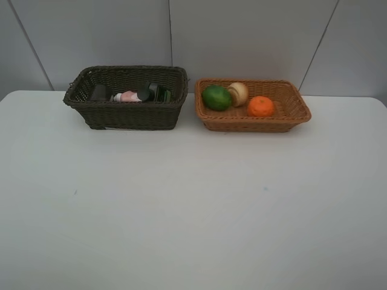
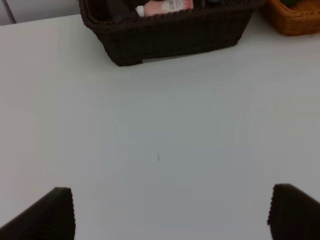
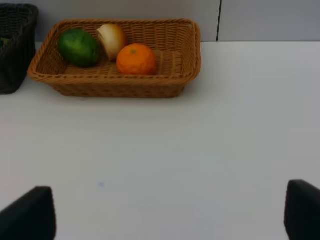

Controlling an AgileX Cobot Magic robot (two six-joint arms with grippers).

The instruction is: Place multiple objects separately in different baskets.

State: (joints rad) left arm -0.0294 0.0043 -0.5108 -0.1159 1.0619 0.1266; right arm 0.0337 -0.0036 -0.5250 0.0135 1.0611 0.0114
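Note:
The dark brown basket (image 1: 124, 116) at the back left holds the purplish cup (image 1: 98, 92), the pink white-capped bottle (image 1: 127, 96) and the dark green pump bottle (image 1: 154, 92). The light tan basket (image 1: 254, 124) beside it holds the green fruit (image 1: 216, 97), the pale yellow round fruit (image 1: 238, 93) and the orange (image 1: 261, 106). Neither arm shows in the high view. My left gripper (image 2: 172, 220) is open and empty over bare table, well short of the dark basket (image 2: 170, 35). My right gripper (image 3: 167, 215) is open and empty, short of the tan basket (image 3: 115, 85).
The white table (image 1: 193, 205) spreads wide in front of the baskets. A grey panelled wall (image 1: 242, 36) rises just behind them. The two baskets stand almost touching.

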